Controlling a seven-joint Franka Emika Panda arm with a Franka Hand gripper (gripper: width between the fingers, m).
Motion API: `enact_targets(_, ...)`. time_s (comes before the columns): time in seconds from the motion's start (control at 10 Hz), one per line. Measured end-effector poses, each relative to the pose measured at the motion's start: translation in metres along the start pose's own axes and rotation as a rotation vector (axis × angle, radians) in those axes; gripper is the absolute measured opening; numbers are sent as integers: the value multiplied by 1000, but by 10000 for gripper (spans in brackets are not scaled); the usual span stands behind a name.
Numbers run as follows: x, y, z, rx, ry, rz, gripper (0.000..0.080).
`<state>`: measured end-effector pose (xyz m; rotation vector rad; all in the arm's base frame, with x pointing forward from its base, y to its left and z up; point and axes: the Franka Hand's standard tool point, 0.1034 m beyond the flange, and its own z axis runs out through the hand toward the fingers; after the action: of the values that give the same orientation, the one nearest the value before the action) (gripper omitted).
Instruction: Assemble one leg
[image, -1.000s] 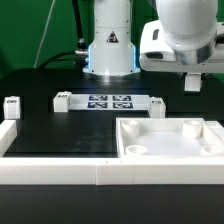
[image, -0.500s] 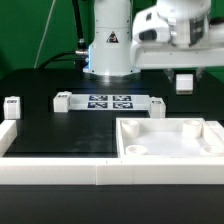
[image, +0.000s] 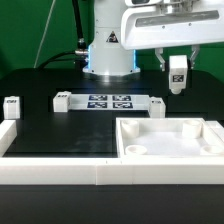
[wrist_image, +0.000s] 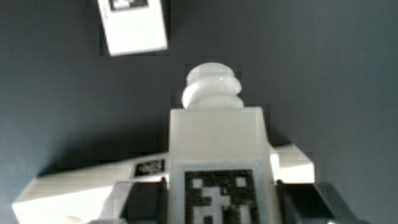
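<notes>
Pinching leg (image: 178, 74) midair, jaws hang clear of white tray (image: 170, 124), marker board (image: 110, 101) & loose leg (wrist_image: 134, 30).

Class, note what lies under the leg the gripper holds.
Bare black table shows below the leg; a white tagged block lies off to one side. The leg's own body covers the spot straight beneath.

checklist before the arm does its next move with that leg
1. leg held between the jaws of the gripper: ok
2. leg upright in the grip: ok
3. leg lifted off the table: ok
4. leg lined up over a hole in the tray-shaped piece: no
5. hold firm enough for pressing down: cannot tell
</notes>
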<state>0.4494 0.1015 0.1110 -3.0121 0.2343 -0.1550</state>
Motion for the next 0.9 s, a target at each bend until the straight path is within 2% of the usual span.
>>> enact_targets(0.1, 1, -5, 1, 6, 69, 12, 290)
enact_targets(0.2, 3, -24, 6, 19, 151, -69, 290)
enact_targets(0.3, 21, -18, 0, -3, 154, -148, 290)
enact_targets(0.4, 47, -10, -11, -19, 152, -169, 290)
enact_targets(0.5, 62, -15, -14, -14, 170, -175, 290)
enact_targets(0.6, 57, -16, -11, -13, 166, -176, 290)
enact_targets(0.9, 57, -15, -11, -13, 165, -175, 290)
